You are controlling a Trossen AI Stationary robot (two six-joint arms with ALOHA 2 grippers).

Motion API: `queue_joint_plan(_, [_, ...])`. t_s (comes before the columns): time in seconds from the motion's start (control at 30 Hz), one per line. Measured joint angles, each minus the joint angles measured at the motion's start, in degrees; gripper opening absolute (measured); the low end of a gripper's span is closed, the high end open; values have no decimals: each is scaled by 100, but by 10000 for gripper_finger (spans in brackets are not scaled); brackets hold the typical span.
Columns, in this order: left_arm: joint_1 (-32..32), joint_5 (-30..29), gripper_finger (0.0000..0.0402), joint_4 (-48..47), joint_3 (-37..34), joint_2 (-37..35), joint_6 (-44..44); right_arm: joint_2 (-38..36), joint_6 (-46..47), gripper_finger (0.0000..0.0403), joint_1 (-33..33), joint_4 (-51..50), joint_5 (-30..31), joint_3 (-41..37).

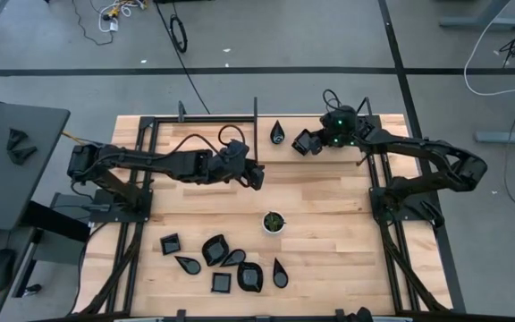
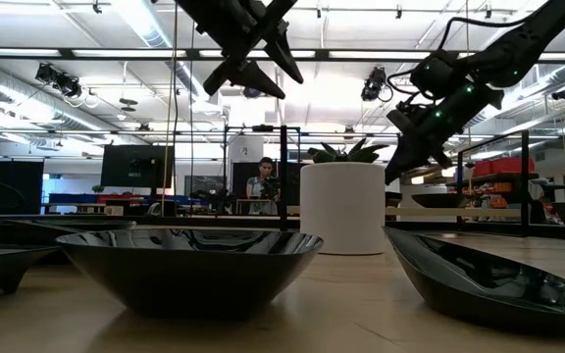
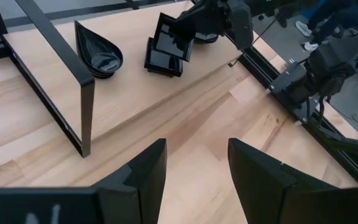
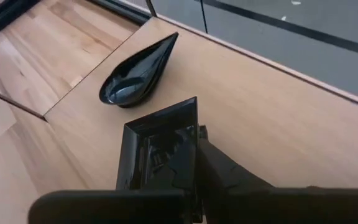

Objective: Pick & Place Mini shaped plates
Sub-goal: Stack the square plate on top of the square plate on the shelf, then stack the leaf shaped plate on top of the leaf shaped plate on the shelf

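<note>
My right gripper (image 1: 309,141) is over the raised wooden platform at the table's far side, shut on a square black mini shaped plate (image 4: 159,152). A teardrop-shaped black plate (image 4: 135,73) rests on its base on the platform just beyond it. Several more black plates (image 1: 222,264) lie near the table's front edge. My left gripper (image 3: 194,177) hangs open above bare wood at the table's middle, with nothing between its fingers. My right gripper pinches the square plate's rim on one side (image 4: 194,140) between its two fingers, slanting down from the table's right. The plate is tilted steeply, its hollow showing in the left wrist view. Whether its lower edge (image 3: 162,65) touches the platform, I cannot tell.
A black metal frame (image 3: 82,99) stands upright at the platform's edge, between my left gripper and the two far plates. A small white cup (image 1: 274,221) with green inside stands at the table's middle, in front of both grippers.
</note>
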Motion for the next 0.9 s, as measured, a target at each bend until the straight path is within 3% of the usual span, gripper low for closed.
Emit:
queue_joint_plan(0.23, [82,3,177,9,0,0,11,462,-138,17,2,224,-98,0])
queue_joint_plan(0.53, [85,3,177,13,0,0,7,475,-146,24,-4,270,-91,0])
queue_joint_plan(0.9, [85,3,177,15,0,0,7,264,-184,105,-24,46,-90,172])
